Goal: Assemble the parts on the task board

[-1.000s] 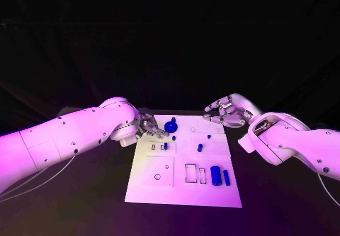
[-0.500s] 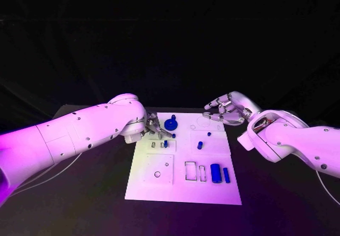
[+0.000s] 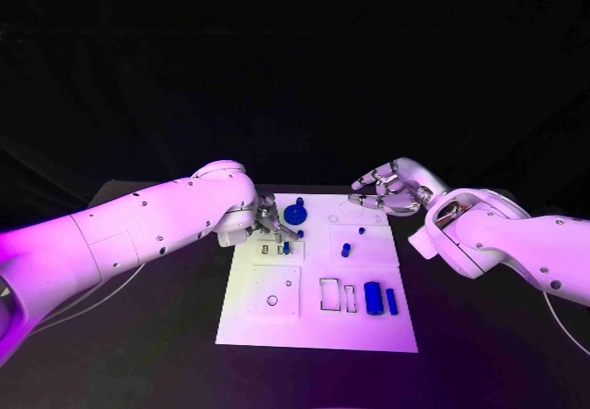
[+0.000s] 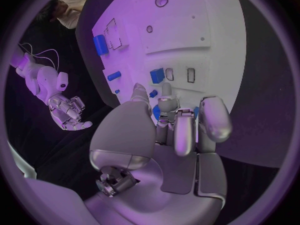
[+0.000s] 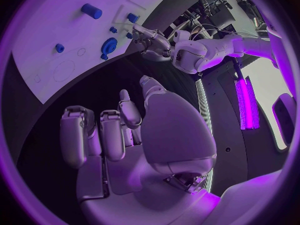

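Robot lab, black-draped table, cabled equipment

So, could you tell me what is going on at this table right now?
The robot is assembling small blue parts on the white task board. Its left hand reaches over the board's far left corner, fingers beside the round blue part. The right hand hovers off the far right corner, holding nothing. Two blue blocks lie near the right edge.

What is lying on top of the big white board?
On the task board lie small blue parts: two bars near the front, a short peg mid-board and a round knob at the back. The left robot hand covers the corner beside the knob.
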{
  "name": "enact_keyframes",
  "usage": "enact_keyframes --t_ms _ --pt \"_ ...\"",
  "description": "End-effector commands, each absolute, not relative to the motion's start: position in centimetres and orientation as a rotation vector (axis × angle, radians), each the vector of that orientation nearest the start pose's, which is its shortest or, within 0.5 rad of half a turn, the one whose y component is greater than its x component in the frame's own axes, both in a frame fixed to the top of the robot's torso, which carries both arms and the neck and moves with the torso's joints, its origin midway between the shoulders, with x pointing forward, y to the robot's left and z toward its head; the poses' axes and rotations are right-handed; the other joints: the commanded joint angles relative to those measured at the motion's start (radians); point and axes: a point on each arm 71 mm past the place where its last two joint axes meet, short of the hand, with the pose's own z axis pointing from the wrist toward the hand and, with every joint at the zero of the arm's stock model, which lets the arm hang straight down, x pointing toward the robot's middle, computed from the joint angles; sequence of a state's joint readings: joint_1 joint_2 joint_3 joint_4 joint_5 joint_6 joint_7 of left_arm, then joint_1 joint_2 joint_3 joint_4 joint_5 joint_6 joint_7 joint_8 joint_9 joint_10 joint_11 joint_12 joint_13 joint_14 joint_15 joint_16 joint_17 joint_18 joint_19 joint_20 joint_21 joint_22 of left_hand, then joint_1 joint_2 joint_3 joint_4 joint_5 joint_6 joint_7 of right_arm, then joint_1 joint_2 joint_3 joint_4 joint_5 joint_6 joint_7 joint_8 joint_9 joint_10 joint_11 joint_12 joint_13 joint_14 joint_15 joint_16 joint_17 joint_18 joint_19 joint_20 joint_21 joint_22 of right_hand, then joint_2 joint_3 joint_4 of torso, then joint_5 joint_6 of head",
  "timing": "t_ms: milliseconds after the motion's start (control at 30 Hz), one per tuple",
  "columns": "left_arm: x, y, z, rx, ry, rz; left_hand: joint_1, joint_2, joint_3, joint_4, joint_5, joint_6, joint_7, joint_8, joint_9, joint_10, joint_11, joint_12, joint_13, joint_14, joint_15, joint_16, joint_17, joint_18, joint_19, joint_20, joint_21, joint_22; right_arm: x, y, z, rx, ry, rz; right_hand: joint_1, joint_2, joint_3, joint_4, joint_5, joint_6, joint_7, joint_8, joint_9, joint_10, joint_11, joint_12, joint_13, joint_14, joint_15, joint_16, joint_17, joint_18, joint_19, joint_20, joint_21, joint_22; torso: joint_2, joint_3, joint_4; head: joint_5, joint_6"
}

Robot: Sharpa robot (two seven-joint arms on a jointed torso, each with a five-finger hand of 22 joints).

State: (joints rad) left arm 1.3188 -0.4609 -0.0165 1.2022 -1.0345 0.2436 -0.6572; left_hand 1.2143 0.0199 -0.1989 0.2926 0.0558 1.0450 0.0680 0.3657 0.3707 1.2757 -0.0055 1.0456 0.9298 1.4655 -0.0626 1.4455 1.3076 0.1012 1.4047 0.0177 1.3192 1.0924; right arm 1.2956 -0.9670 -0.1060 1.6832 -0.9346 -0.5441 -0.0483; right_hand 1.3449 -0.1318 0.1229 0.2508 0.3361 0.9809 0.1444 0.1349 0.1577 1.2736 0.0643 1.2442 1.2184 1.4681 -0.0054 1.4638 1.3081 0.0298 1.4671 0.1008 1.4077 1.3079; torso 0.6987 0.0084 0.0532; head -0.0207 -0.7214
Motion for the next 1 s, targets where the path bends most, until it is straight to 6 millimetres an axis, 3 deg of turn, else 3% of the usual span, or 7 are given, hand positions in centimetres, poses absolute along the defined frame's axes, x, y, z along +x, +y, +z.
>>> enact_keyframes --t_ms 33,1000 --pt "54.00 11.08 -18.12 -0.093 2.370 -0.320 0.005 0.006 0.000 -0.006 -0.004 -0.007 -0.001 0.006 0.003 -0.001 -0.001 0.006 0.001 0.056 -0.008 -0.001 0.086 -0.015 0.006 0.004 0.006 0.003 46.64 -22.50 -14.82 0.354 1.578 0.879 -0.001 0.008 -0.002 0.003 0.003 0.007 -0.001 0.004 0.001 0.000 -0.004 -0.006 -0.001 0.056 -0.006 -0.006 0.080 0.015 -0.005 -0.003 -0.003 0.155 0.000 0.0007 0.0001 0.000 -0.002" --pt "53.97 10.54 -18.75 -0.050 2.413 -0.300 0.045 0.027 0.019 -0.011 -0.004 -0.019 -0.001 0.023 0.034 -0.005 -0.002 0.011 0.008 0.057 -0.008 -0.003 0.088 -0.016 0.001 0.005 0.016 0.016 46.68 -22.25 -15.01 0.350 1.586 0.883 -0.001 0.011 -0.001 0.003 0.007 0.007 -0.001 0.005 0.001 -0.001 -0.004 -0.007 -0.002 0.054 -0.007 -0.009 0.074 0.016 -0.008 -0.004 -0.007 0.152 0.001 0.0012 0.0000 0.001 -0.008"
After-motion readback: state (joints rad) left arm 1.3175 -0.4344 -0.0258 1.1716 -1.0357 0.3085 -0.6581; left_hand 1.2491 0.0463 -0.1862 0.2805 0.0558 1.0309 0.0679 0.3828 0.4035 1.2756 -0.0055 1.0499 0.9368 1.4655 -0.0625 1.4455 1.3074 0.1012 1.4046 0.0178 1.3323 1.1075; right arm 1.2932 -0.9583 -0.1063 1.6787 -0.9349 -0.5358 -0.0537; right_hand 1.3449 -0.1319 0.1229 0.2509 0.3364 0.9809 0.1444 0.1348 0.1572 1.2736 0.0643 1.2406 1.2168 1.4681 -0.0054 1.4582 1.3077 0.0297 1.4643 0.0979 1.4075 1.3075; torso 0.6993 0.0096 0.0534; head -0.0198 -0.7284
